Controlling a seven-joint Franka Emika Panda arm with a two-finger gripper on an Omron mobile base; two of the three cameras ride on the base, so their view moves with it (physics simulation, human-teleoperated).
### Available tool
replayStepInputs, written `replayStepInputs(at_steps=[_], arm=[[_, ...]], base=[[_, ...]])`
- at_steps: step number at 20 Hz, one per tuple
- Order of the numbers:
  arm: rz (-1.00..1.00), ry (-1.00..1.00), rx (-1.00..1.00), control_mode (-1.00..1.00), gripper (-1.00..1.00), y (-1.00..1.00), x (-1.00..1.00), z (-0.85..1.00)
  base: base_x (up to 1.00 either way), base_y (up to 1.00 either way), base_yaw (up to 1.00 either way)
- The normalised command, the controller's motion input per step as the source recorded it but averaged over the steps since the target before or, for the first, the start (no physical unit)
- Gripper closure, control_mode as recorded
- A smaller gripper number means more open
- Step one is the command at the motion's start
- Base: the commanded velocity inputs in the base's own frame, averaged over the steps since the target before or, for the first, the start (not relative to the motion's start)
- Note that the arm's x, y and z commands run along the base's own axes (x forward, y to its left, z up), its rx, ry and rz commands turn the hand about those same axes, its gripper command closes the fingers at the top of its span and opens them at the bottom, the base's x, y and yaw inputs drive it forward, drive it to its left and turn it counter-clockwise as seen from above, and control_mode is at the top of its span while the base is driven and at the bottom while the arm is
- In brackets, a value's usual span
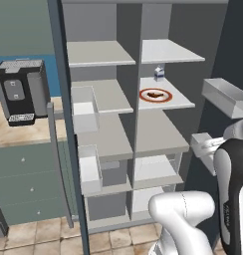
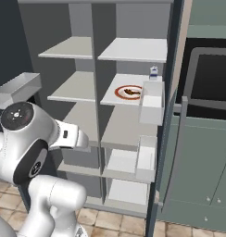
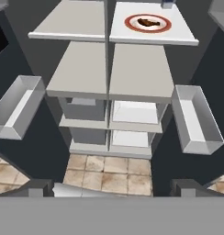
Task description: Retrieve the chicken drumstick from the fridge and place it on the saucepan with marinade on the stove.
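The fridge (image 1: 108, 139) stands with both doors swung wide. The chicken drumstick (image 1: 155, 94) (image 2: 130, 91) (image 3: 147, 22) is a small brown piece lying on a red-rimmed white plate (image 3: 130, 20) on the right half of the second shelf from the top. In the hand view my gripper (image 3: 114, 188) is open, its dark fingertips (image 3: 40, 188) spread wide with nothing between them. It hangs in front of the fridge, well short of the plate and higher than its shelf. The saucepan, the marinade and the stove are out of view.
A small blue-and-white carton (image 1: 159, 73) stands behind the plate. Clear door bins (image 3: 196, 119) jut from both open doors. A black coffee machine (image 1: 21, 92) sits on the counter to the left. A dark built-in oven (image 2: 212, 78) and pale green cabinets lie to the right.
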Motion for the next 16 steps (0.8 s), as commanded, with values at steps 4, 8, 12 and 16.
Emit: replayStepInputs(at_steps=[4,8,12,16], arm=[[-0.01,0.00,0.00,-1.00,-1.00,0.10,0.00,-0.05],[0.00,0.00,0.00,-1.00,-1.00,0.00,0.00,0.00],[0.00,0.00,0.00,1.00,-1.00,0.00,0.00,0.00],[0.00,0.00,0.00,1.00,-1.00,0.00,0.00,0.00]], base=[[0.00,0.00,0.00],[0.00,0.00,0.00],[0.05,0.00,0.00],[0.54,-0.14,0.00]])
